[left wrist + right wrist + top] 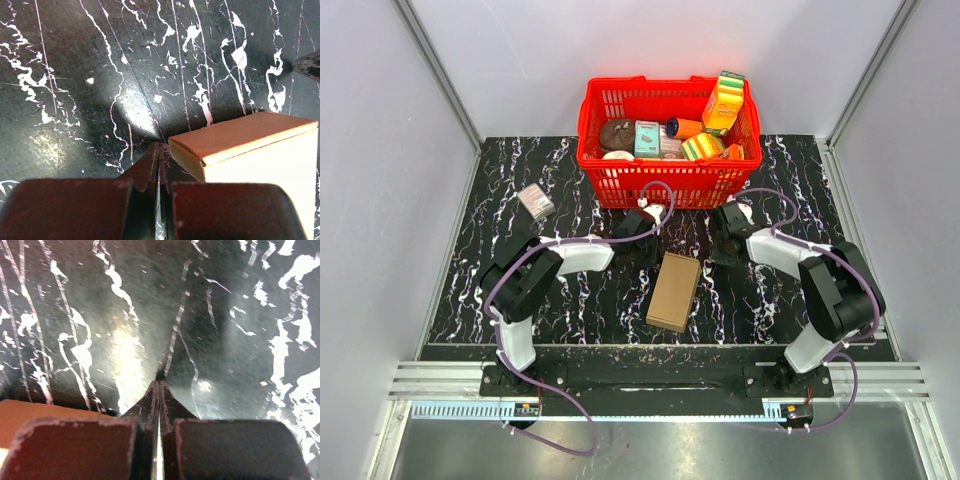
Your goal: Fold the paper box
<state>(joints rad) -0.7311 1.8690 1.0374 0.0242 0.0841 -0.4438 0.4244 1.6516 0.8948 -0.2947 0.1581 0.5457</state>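
The paper box (674, 291) is plain brown cardboard, lying flat and closed on the black marble table (570, 300) between the two arms. In the left wrist view the paper box (245, 140) lies just right of my left gripper (159, 147), which is shut and empty with its tips close to the table. Seen from above, the left gripper (640, 240) stands off the box's far left corner. My right gripper (159, 385) is also shut and empty over bare table, and a corner of the paper box (20, 415) shows at its lower left. From above, the right gripper (722, 256) sits to the box's far right.
A red basket (670, 182) full of colourful packages stands at the back, just behind both grippers. A small pinkish-grey box (536, 202) lies at the back left. Grey walls enclose the table on three sides.
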